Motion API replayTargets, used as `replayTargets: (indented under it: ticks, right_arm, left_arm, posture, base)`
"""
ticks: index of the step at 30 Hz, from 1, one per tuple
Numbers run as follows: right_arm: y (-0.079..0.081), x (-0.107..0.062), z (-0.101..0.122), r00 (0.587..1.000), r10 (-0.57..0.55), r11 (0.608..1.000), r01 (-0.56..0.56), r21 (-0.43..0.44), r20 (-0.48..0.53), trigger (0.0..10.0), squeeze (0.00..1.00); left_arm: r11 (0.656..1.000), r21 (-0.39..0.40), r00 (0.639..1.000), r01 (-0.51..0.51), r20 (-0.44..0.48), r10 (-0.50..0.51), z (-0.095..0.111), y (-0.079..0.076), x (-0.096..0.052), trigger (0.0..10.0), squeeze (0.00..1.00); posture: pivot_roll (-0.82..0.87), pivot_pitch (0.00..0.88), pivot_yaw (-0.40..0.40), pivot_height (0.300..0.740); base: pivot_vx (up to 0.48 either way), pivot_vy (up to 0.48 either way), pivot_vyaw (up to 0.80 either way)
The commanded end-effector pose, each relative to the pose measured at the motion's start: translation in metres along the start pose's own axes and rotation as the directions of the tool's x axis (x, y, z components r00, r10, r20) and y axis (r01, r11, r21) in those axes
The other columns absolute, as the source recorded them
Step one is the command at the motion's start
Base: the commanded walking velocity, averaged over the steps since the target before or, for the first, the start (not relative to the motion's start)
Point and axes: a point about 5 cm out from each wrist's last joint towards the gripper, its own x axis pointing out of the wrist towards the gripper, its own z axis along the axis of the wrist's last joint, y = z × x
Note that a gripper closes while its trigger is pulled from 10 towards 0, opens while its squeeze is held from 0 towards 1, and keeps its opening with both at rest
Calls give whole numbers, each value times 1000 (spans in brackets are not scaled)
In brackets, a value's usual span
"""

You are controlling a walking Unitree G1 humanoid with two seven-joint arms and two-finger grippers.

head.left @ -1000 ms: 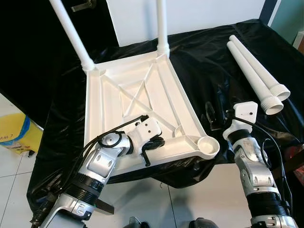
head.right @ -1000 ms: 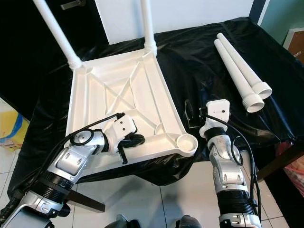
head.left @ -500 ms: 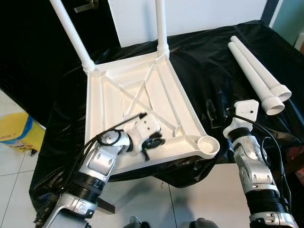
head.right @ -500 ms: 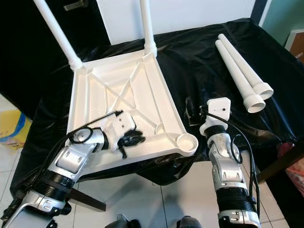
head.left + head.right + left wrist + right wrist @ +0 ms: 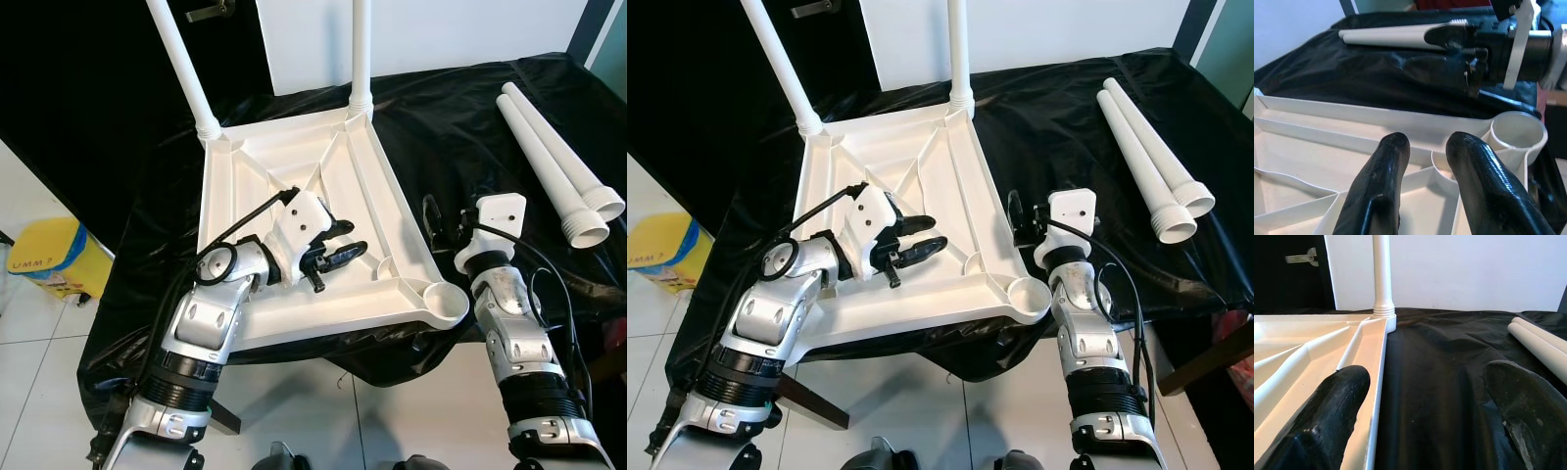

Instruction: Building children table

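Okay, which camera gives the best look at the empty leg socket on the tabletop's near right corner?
The left wrist view: the socket sits close, open mouth visible past the left gripper. Both eye views show it smaller, from above.

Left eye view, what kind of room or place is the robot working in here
Probably a home room used as an assembly spot: a white tiled floor, a plain white wall, and a black sheet spread under the upturned white tabletop.

My white plastic tabletop (image 5: 294, 196) lies upside down on black sheeting, ribs up, two legs (image 5: 360, 54) standing in its far corner sockets. Two loose legs (image 5: 558, 171) lie alongside each other, apparently touching, well off to its right.
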Motion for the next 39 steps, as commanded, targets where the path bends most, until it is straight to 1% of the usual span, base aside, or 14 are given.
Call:
replayTargets:
  ticks: [1,3,4,6,9,13,15,18,21,22,24,27,33,39]
  right_arm:
    - [-4,0,-6,999,-23,1000,23,-5,-44,10000,0]
    - [-9,2,-7,997,-44,999,43,-10,-62,10000,0]
    - [-9,2,-7,997,-44,999,43,-10,-62,10000,0]
    - [-13,4,-7,995,-69,997,68,-22,-65,10000,0]
    - [-14,5,-7,995,-75,997,74,-25,-65,10000,0]
    - [-23,5,-7,989,-135,989,131,-68,-58,10000,0]
    - [-34,1,-11,971,-226,973,220,-72,-76,10000,0]
    - [-40,-1,-14,959,-268,963,263,-65,-88,10000,0]
    - [-56,-11,-20,919,-376,926,377,-8,-116,10000,0]
    - [-56,-11,-20,919,-376,926,377,-8,-116,10000,0]
    - [-64,-18,-24,891,-433,898,439,15,-133,10000,0]
    - [-67,-22,-26,880,-455,886,462,23,-138,10000,0]
    - [-72,-45,-39,818,-550,828,560,19,-167,10000,0]
    - [-73,-51,-42,805,-568,816,578,14,-171,10000,0]
  left_arm:
    - [981,-1,980,-196,41,196,7,10,-3,10000,0]
    - [967,0,964,-256,78,255,13,13,-3,10000,0]
    - [967,0,964,-256,78,255,13,13,-3,10000,0]
    - [955,-34,950,-294,99,296,17,17,-3,10000,0]
    - [953,-44,948,-300,102,303,17,17,-3,10000,0]
    - [951,-64,943,-301,129,307,21,17,-3,10000,0]
    - [954,-83,942,-287,155,297,24,13,-2,10000,0]
    - [956,-91,942,-280,164,292,25,12,-1,10000,0]
    - [961,-120,947,-250,178,268,27,7,-3,10000,0]
    - [961,-120,947,-250,178,268,27,7,-3,10000,0]
    - [962,-142,950,-231,182,255,27,5,-3,10000,0]
    - [963,-147,951,-226,182,251,27,5,-3,10000,0]
    - [971,-175,960,-165,196,199,30,-1,-4,10000,0]
    - [972,-198,963,-128,209,170,32,-5,-4,10000,0]
  posture:
    - [-15,52,33,740]
    - [-21,55,26,740]
    - [-21,55,26,740]
    - [-30,51,23,740]
    - [-30,51,23,740]
    - [-44,58,27,740]
    - [-48,72,35,740]
    - [-48,72,35,740]
    - [-58,94,65,740]
    - [-58,94,65,740]
    - [-61,99,78,740]
    - [-62,103,86,740]
    - [-66,120,127,740]
    - [-73,136,148,740]
  base:
    - [0,0,0]
    - [0,0,0]
    - [0,0,0]
    - [0,0,0]
    - [0,0,0]
    - [0,0,0]
    - [0,0,0]
    - [0,0,0]
    - [0,0,0]
    - [0,0,0]
    - [0,0,0]
    - [0,0,0]
    - [0,0,0]
    - [0,0,0]
